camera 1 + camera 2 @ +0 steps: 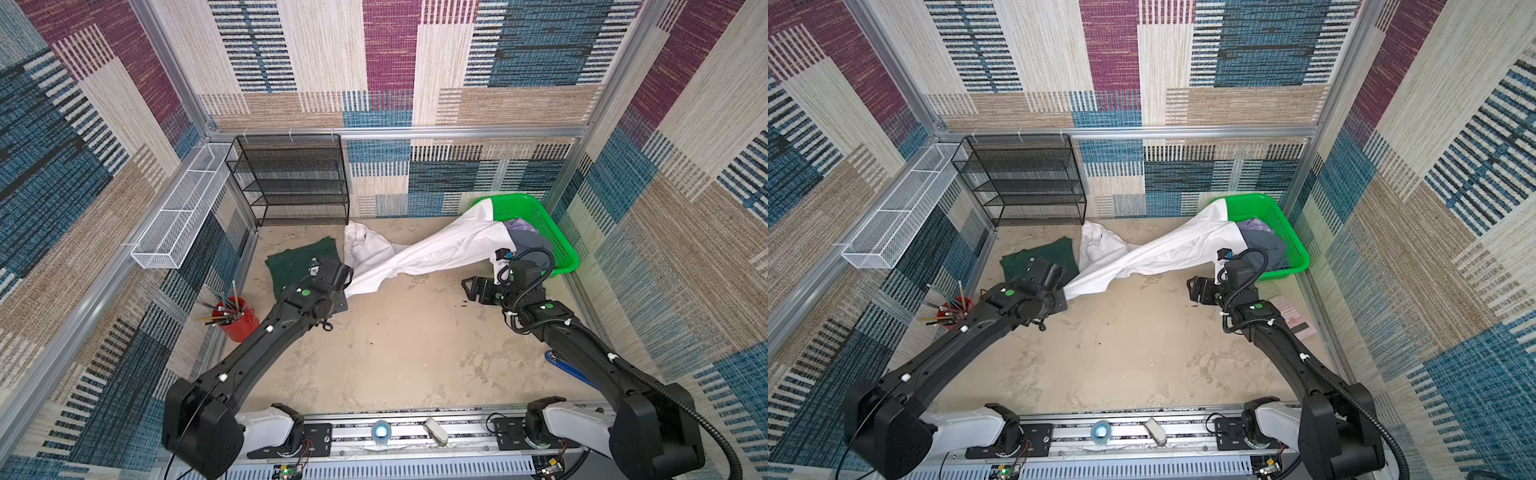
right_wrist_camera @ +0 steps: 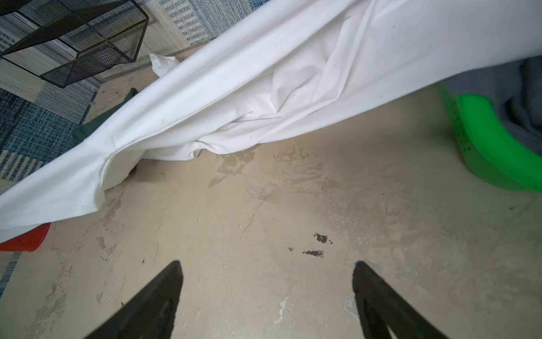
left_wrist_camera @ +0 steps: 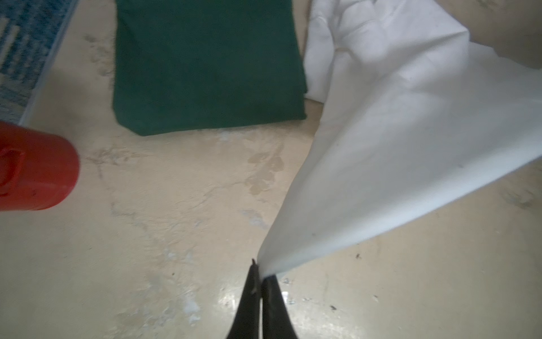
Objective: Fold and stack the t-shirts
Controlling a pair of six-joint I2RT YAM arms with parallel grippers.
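White cloth makes the largest of three t-shirts: one white t-shirt (image 1: 436, 249) stretches across the back of the sandy table (image 1: 395, 353). One end is draped over the rim of the single green basket (image 1: 540, 216) and the middle sags to the tabletop. A bunched part lies just beside the dark green t-shirt (image 1: 291, 266), and one lower corner is lifted off the surface. The left gripper (image 3: 260, 278) is clenched on that corner, jaws pressed together with the white cloth pinched between them. The one dark green t-shirt lies folded flat at the back left, partly hidden by the left arm in both top views. One grey t-shirt (image 1: 530, 243), with a lilac patch, sits crumpled inside the basket, partly under the white one. The right gripper (image 2: 268, 264) hangs released over bare tabletop near the basket, its two fingers wide apart and holding nothing. One red cup (image 1: 237, 322) of pencils stands at the left edge.
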